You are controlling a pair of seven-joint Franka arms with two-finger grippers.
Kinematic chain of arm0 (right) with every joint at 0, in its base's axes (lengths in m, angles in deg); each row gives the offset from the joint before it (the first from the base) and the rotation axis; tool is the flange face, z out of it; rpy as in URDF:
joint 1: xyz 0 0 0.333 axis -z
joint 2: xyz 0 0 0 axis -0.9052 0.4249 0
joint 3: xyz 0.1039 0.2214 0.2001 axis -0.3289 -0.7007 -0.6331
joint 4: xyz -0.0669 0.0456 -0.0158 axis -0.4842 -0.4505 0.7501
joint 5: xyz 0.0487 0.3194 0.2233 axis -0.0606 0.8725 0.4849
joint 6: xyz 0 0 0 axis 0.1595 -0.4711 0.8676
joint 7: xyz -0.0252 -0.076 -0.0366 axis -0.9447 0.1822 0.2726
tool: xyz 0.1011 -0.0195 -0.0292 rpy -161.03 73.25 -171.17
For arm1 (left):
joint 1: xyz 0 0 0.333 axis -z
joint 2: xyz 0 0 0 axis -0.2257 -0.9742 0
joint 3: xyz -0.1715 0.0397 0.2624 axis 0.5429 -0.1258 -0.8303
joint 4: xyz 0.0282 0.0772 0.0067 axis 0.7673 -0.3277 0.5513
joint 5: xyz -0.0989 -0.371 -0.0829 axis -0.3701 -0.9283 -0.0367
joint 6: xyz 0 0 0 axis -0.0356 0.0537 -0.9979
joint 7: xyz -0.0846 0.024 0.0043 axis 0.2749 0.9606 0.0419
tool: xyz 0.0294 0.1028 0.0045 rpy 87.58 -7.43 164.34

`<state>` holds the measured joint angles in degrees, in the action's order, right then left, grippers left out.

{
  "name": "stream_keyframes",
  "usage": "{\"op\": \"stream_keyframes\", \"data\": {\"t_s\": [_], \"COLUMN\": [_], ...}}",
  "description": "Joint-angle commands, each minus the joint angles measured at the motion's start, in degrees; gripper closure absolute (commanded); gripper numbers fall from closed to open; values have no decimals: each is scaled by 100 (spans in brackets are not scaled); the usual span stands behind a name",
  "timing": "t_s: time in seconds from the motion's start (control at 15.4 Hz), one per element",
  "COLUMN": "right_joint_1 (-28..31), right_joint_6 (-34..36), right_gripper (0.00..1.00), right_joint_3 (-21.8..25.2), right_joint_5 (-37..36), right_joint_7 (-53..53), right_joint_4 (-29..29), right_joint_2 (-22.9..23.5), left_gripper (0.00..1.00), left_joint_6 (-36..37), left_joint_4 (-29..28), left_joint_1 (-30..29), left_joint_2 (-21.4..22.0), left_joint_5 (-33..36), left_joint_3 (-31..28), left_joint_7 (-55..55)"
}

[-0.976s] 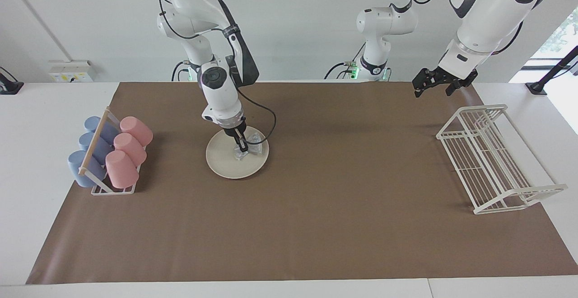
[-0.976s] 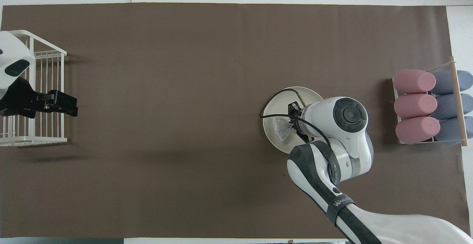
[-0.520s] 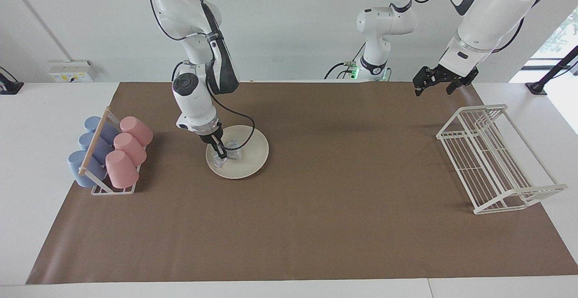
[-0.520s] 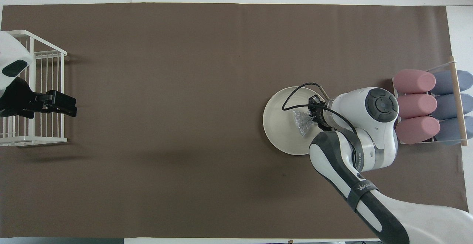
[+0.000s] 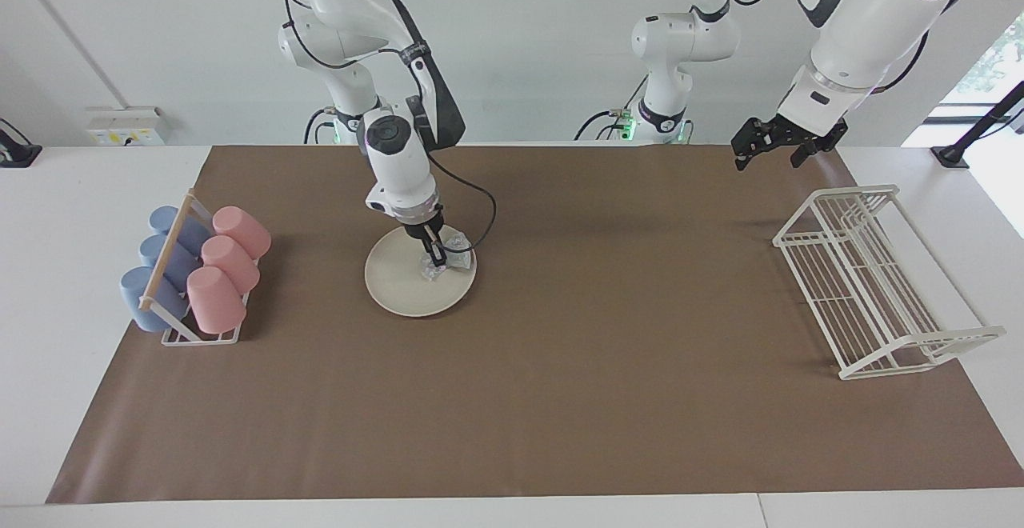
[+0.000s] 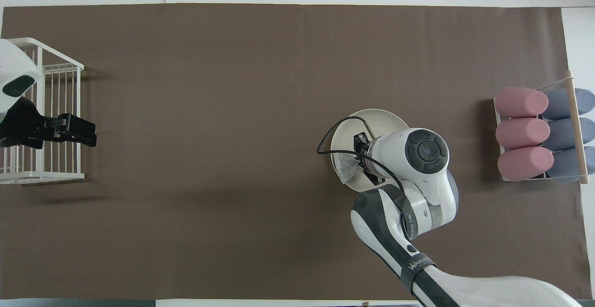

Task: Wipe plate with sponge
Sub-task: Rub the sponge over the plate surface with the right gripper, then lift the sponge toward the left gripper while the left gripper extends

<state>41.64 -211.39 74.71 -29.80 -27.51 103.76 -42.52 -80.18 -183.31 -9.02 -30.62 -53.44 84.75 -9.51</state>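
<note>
While your right tool (image 5: 436, 257) stayed shut tight on the sponge (image 5: 445, 265), you slid it across the plate (image 5: 408, 284). Half a second before, it was at the plate's edge near the cups; now it was back at the edge toward the left arm's end of the table (image 5: 560, 400). The plate had not moved, and it lay on the brown mat beside the cup rack (image 5: 180, 304). Your left tool (image 5: 774, 146) waited up in the air over the mat near the white wire rack (image 5: 872, 288), with its fingers wide open and nothing in them. The right arm's sleeve had writing on it, too small to read. There were three pink cups (image 5: 224, 260), three blue cups (image 5: 156, 260), one plate, one sponge and one wire rack.
</note>
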Motion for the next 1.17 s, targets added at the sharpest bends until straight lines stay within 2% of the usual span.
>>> {"op": "stream_keyframes", "data": {"t_s": [0.0,0.26,0.85,1.11], "right_joint_1": [80,-60,-920,-1396], "right_joint_6": [9,965,2785,2998], "right_gripper": [100,100,100,100], "right_joint_3": [-6,-41,-32,-32], "right_joint_5": [21,12,-102,-541], "right_joint_7": [-114,-684,-2512,-3286], "right_joint_4": [-52,-806,-2766,-3146], "right_joint_2": [24,-2,24,50], "left_gripper": [0,0,0,0], "left_joint_6": [-18,-18,201,175], "left_joint_4": [-12,-12,-20,-29], "left_joint_1": [-42,-42,55,46], "left_joint_2": [63,63,203,203], "left_joint_5": [66,57,57,57], "left_joint_3": [37,37,63,98], "left_joint_7": [-57,-57,-83,-66]}}
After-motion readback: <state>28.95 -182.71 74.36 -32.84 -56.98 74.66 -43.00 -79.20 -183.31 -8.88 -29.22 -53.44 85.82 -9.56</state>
